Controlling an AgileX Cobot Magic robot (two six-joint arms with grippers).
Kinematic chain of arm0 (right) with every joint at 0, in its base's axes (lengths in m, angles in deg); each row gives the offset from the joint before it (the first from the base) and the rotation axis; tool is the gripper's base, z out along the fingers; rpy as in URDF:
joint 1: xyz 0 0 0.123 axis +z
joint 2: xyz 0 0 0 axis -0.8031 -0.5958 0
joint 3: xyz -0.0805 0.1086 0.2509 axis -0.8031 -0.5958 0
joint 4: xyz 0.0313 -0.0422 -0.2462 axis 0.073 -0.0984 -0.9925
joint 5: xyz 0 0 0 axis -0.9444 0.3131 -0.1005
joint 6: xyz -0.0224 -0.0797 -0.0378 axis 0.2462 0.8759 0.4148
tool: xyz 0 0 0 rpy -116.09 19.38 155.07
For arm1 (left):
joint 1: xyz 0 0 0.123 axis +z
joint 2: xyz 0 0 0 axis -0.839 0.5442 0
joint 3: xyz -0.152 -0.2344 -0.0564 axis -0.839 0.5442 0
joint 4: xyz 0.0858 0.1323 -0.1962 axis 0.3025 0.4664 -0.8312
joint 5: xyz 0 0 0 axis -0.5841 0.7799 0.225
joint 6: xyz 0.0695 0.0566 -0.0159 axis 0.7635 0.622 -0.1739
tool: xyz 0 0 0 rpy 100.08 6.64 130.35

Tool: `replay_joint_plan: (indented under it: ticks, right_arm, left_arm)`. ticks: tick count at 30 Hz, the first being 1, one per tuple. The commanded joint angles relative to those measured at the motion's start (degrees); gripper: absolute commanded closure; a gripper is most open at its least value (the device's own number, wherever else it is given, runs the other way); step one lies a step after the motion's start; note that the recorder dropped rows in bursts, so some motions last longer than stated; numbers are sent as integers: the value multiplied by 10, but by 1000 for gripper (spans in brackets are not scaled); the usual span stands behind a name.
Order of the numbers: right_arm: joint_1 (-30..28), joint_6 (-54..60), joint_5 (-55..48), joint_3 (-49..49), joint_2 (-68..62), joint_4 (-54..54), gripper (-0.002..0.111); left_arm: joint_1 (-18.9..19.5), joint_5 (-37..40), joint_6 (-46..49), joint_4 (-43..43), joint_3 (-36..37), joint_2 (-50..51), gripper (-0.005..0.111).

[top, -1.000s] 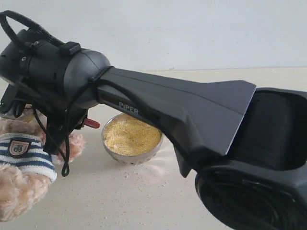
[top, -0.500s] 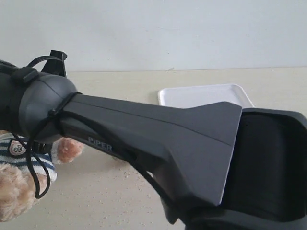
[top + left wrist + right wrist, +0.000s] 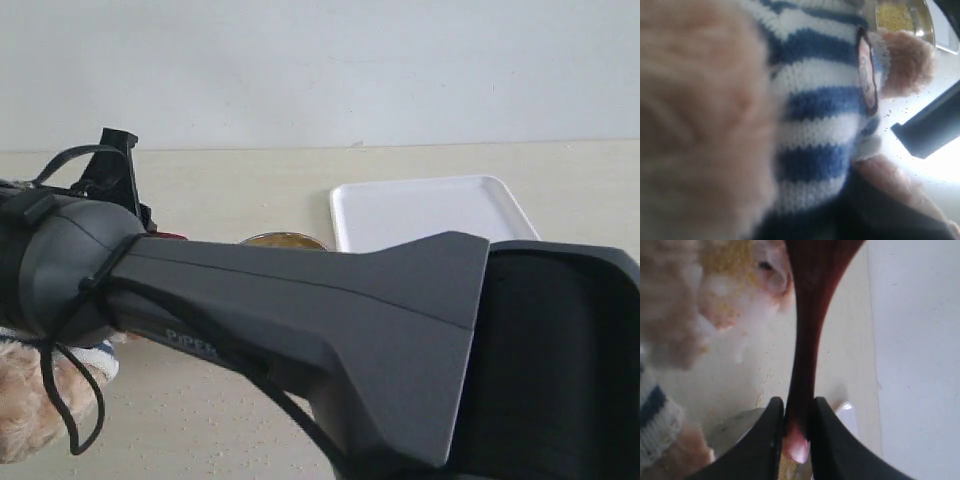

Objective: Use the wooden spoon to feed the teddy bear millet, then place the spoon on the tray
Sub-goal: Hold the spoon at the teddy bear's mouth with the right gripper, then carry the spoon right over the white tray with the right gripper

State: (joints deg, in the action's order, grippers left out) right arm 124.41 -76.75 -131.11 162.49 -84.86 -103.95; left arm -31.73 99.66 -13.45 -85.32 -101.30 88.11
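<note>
My right gripper (image 3: pixel 799 404) is shut on the thin handle of the dark reddish-brown wooden spoon (image 3: pixel 807 330). The spoon's oval bowl is raised toward the teddy bear's face (image 3: pixel 735 275), where yellow grains cling to the fur. In the exterior view the right arm (image 3: pixel 300 300) crosses the scene and hides most of the bear (image 3: pixel 25 405). Only a sliver of the millet (image 3: pixel 283 240) in its steel bowl shows behind the arm. The white tray (image 3: pixel 430 210) lies beyond it. The left wrist view is filled by the bear's striped shirt (image 3: pixel 815 105). The left jaws are a dark blur there.
Loose grains are scattered on the pale tabletop (image 3: pixel 200 440). The left wrist view also shows the steel bowl's rim (image 3: pixel 923 22), the millet (image 3: pixel 894 17) inside it and a stretch of the black right arm (image 3: pixel 935 130). A plain wall stands behind the table.
The right arm has swung up and across, now covering the bowl and most of the bear. The tray behind it has come into sight.
</note>
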Motion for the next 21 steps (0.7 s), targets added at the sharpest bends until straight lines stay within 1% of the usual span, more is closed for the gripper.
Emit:
replay_joint_plan:
  ticks: [1,11,18,21]
  right_arm:
    - [2,-36,-2,-34,15,-21,108]
    - [1,-71,-2,-38,64,-29,108]
    - [-14,-73,-2,-38,122,40,108]
    - [-33,-69,-2,-38,152,94,108]
  left_arm:
    - [1,4,0,-12,1,-6,99]
    - [1,4,0,-12,1,-6,99]
    - [1,4,0,-12,1,-6,99]
    - [1,4,0,-12,1,-6,99]
